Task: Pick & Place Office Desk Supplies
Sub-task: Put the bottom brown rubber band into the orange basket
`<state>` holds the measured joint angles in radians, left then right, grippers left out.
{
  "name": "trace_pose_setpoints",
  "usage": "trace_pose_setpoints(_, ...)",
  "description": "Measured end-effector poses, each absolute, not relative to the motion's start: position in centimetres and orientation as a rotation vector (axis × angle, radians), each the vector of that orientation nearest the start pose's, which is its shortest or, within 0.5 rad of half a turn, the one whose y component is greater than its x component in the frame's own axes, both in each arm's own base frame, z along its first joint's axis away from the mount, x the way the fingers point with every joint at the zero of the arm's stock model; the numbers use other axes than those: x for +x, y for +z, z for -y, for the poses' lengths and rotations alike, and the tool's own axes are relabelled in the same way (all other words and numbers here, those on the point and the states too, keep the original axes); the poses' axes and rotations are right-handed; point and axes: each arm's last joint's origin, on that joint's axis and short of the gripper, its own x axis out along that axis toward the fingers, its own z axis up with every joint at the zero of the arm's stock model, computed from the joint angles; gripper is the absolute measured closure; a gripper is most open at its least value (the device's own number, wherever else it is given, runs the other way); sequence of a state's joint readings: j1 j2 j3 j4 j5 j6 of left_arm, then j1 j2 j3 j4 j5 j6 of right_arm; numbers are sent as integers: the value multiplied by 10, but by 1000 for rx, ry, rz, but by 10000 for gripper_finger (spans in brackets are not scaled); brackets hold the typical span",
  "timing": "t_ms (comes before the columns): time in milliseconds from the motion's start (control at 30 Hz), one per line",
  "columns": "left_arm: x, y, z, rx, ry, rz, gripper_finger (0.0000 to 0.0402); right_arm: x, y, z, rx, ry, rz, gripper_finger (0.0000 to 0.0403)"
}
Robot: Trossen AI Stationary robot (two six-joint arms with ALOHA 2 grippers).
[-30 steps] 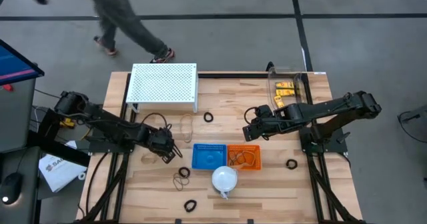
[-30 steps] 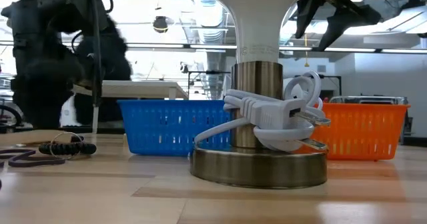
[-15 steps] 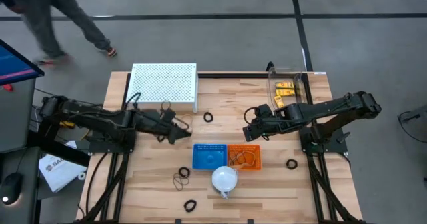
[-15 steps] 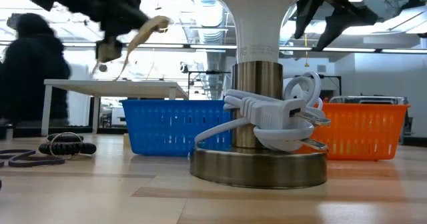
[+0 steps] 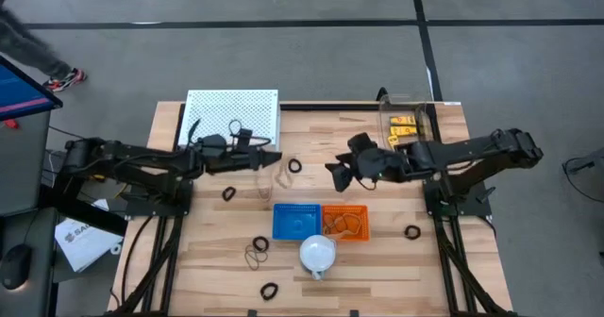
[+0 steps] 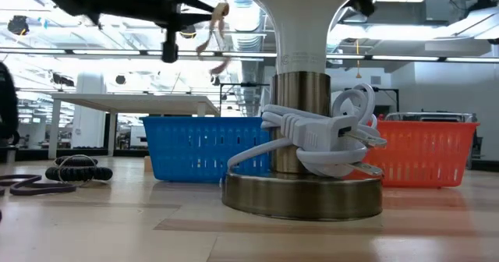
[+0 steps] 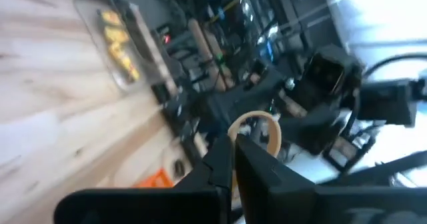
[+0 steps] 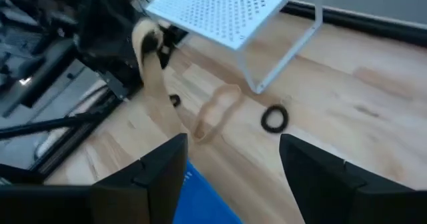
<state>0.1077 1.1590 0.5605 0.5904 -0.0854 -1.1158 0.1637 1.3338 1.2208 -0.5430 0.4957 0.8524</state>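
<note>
My left gripper [image 5: 273,158] hovers level over the table's middle, in front of the white perforated shelf, shut on a tan rubber band [image 7: 248,117]. The band dangles below the fingers in the low view [image 6: 219,16]. My right gripper [image 5: 334,172] hangs open and empty a little to the right, facing the left one [image 8: 232,144]. Another tan band [image 8: 217,111] and a black ring [image 8: 274,118] lie flat on the wood. Behind the right arm, yellow clips sit in a clear bin [image 5: 404,128]. More bands [image 5: 257,251] and rings [image 5: 270,290] lie near the front. My left gripper pinches the band's loop at one spot on its rim [image 7: 233,133] between the two fingers. The fingers point level toward the table's right side. The band is lifted clear of the table and hangs slack past the fingertips.
A blue basket [image 5: 295,220] and an orange basket [image 5: 344,221] stand side by side in front of both grippers, with a white dome lamp [image 5: 318,253] before them. The white perforated shelf [image 5: 233,119] stands at the far left. A person's foot [image 5: 58,77] shows at the far left.
My left gripper has risen from the table left of the blue basket, gone toward the far edge and right, and tipped from pointing down to level, lifting the rubber band clear. My right gripper has shifted slightly left and tipped up. The person has walked off to the left.
</note>
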Motion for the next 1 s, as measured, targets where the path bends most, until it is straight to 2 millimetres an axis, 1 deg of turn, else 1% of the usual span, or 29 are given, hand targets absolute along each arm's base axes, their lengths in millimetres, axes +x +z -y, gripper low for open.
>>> trace_pose_setpoints(133, 263, 267, -37, -1099, 192, 125, 401, 286, 343, -27, 531, -495, -388, 174)
trace_pose_setpoints(233, 277, 275, -43, -1078, 172, 122, 401, 290, 348, -21, 502, -448, -356, 173)
trace_pose_setpoints(500, 303, 293, -47, -1045, 112, 146, 401, 295, 354, -5, 463, -428, -302, 173)
trace_pose_setpoints(667, 314, 300, -48, -1043, 91, 148, 401, 300, 352, 2, 471, -369, -318, 173)
trace_pose_setpoints(800, 321, 307, -51, -1040, 87, 169, 401, 305, 347, 2, 468, -348, -339, 173)
trace_pose_setpoints(900, 322, 310, -54, -1021, 92, 181, 401, 311, 347, 3, 477, -329, -318, 173)
trace_pose_setpoints(1000, 323, 317, -56, -1011, 88, 208, 401, 315, 339, 3, 462, -320, -352, 173)
